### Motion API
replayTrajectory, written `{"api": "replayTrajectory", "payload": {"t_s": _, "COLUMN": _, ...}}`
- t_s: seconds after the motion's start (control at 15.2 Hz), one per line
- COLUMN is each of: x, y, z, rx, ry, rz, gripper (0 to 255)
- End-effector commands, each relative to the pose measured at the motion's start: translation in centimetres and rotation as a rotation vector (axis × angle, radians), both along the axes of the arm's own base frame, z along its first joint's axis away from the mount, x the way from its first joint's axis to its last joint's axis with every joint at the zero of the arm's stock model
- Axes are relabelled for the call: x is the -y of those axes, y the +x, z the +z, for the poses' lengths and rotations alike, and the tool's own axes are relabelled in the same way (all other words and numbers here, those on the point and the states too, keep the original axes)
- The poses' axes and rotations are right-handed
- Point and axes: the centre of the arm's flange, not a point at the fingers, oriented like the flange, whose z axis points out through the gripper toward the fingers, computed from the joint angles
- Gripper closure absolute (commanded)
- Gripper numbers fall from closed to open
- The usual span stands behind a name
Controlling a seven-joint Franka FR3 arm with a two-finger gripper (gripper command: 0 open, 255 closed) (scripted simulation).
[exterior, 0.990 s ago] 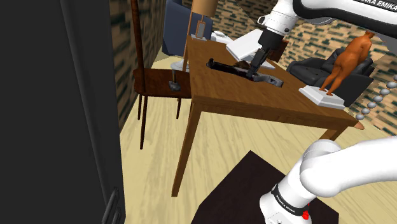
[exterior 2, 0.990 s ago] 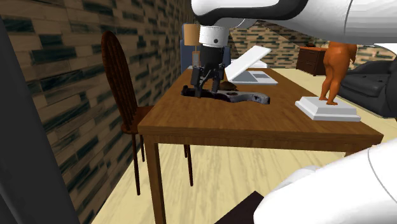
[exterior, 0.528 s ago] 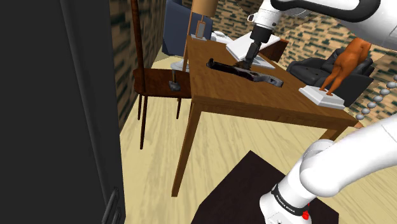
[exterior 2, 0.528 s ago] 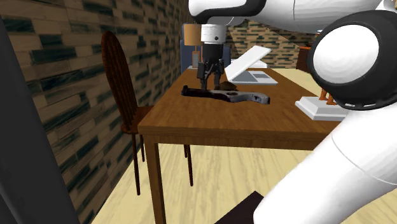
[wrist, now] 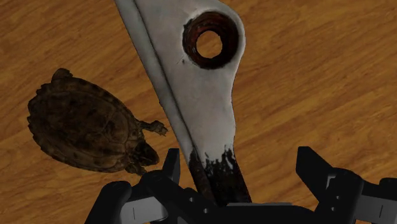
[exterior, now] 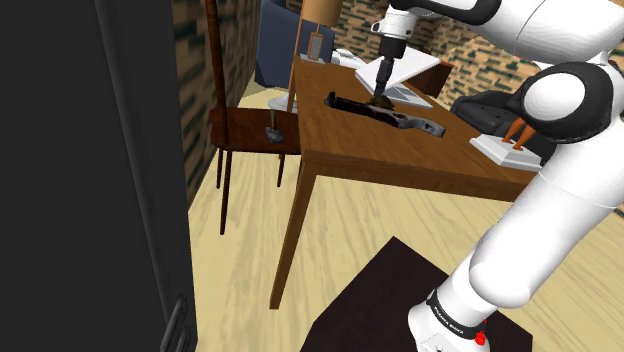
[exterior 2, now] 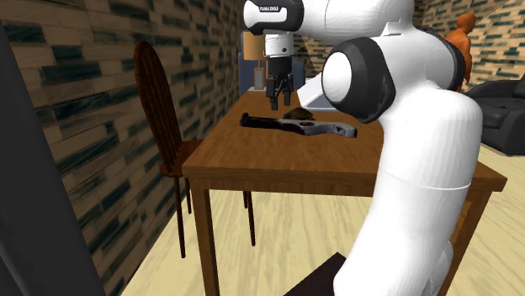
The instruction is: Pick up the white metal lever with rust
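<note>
Dark cabinet side (exterior: 80, 170) closest, at the shoulder view's left. Dark box stand (exterior: 390, 300) on a pale plank floor, with the white arm (exterior: 530, 230) rising from it and bending over the wooden table (exterior: 400, 160).

The lever (exterior: 385, 110) lies flat on the tabletop, toward the table's far left part in the shoulder view. It is off-white and long. In the wrist view the lever (wrist: 203, 95) has a rust ring around the hole at its wide end and a dark stain at the end nearest the fingers.

A brown turtle figure (wrist: 89, 130) sits just beside the lever; I can't tell if its leg touches it. In the second exterior view the turtle (exterior 2: 298, 113) is behind the lever (exterior 2: 299, 125).

The gripper (exterior 2: 278, 99) hangs above the lever and turtle, clear of the table and pointing down. In the wrist view the gripper (wrist: 242, 159) has its fingers spread apart. The lever's dark end runs between them, closer to one finger, and nothing is gripped.

Farther back:
- A wooden chair (exterior 2: 160, 92) stands at the table's side by the brick wall.
- An open white laptop (exterior: 410, 72) is on the table past the gripper.
- An orange statue (exterior 2: 461, 34) and its white base (exterior: 505, 152) are partly hidden by the arm.
- A black armchair (exterior 2: 496, 101) is beyond the table.
</note>
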Motion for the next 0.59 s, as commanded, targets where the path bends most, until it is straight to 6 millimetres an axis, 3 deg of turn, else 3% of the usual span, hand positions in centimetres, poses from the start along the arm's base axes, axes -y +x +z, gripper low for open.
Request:
{"api": "replayTrajectory", "payload": {"t_s": 0.0, "x": 1.2, "y": 1.1, "z": 0.0, "rx": -0.016, "ry": -0.004, "rz": 0.016, "gripper": 0}}
{"api": "replayTrajectory", "payload": {"t_s": 0.53, "x": 1.2, "y": 1.1, "z": -4.0, "rx": -0.016, "ry": -0.004, "rz": 0.016, "gripper": 0}}
